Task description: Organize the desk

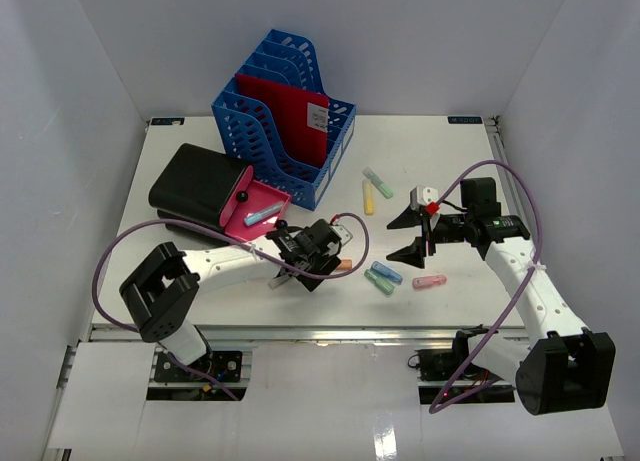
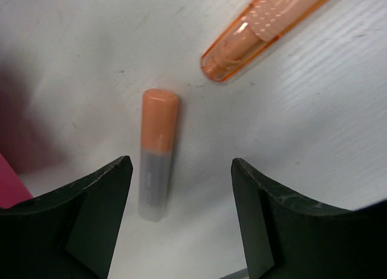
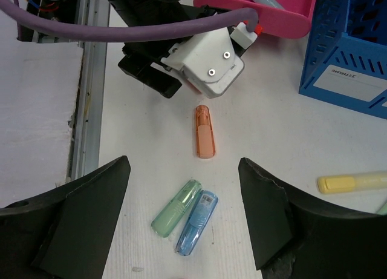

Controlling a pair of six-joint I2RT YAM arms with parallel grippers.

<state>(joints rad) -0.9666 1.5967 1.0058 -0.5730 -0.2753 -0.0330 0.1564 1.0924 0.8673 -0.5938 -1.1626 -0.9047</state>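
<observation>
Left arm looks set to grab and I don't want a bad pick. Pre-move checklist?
1. Left pincer open: ok.
2. Grey marker between its fingers, not touched: ok, though nearer one finger.
3. Clear orange marker outside the jaws: ok.
4. Left pincer low enough to grip: cannot tell.
5. Right pincer open, empty, apart from the left pincer: ok.
6. Room in pink tray: ok, only one blue pen shows in it.
</observation>
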